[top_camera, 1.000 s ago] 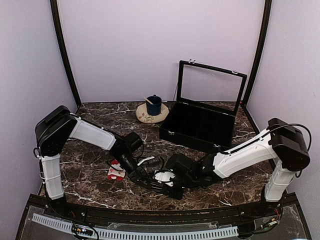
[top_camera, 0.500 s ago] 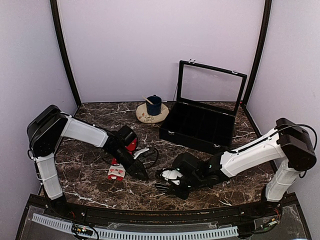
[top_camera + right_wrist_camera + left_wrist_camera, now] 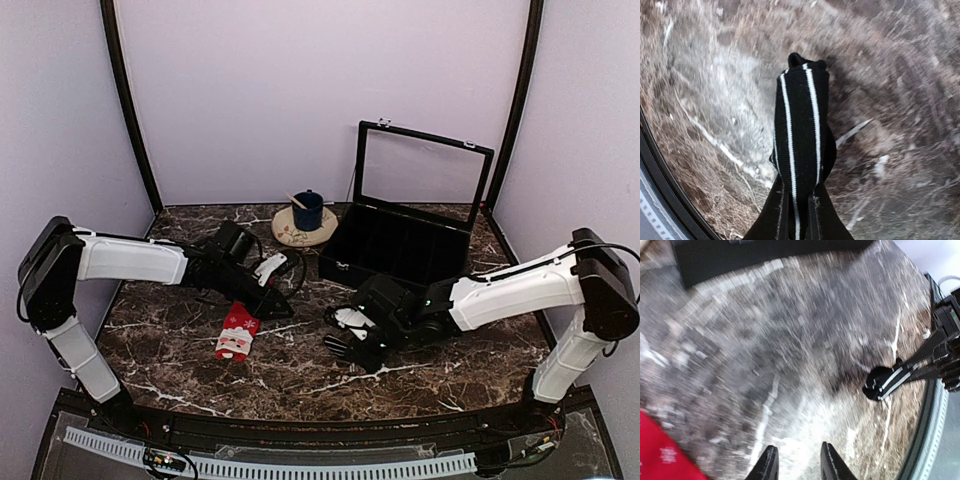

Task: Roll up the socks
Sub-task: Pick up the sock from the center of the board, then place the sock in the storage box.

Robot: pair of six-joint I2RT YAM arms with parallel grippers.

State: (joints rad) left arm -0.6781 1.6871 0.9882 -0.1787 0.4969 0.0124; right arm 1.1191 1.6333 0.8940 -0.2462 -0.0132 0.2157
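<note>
The red sock (image 3: pixel 237 332), with white snowflakes and a Santa face, lies flat on the marble table; its red edge (image 3: pixel 660 455) shows in the left wrist view's lower left corner. My left gripper (image 3: pixel 278 303) hovers just beyond it, open, with nothing between its fingers (image 3: pixel 769 467). The black sock (image 3: pixel 800 130) with thin white stripes is folded into a short bundle and stands out from my right gripper (image 3: pixel 799 210), which is shut on it. In the left wrist view that sock (image 3: pixel 887 382) shows at the right, well apart from the left fingers. My right gripper (image 3: pixel 340 348) sits right of the red sock.
A black compartment case (image 3: pixel 400 250) with its clear lid raised stands at the back right. A blue mug (image 3: pixel 308 210) on a patterned saucer sits at the back centre. The table's dark front rim (image 3: pixel 300 425) runs close to the right gripper.
The left arm has pulled back and to the left, away from the black sock, uncovering the red sock. The right gripper has shifted slightly right and farther in, the black sock still in it.
</note>
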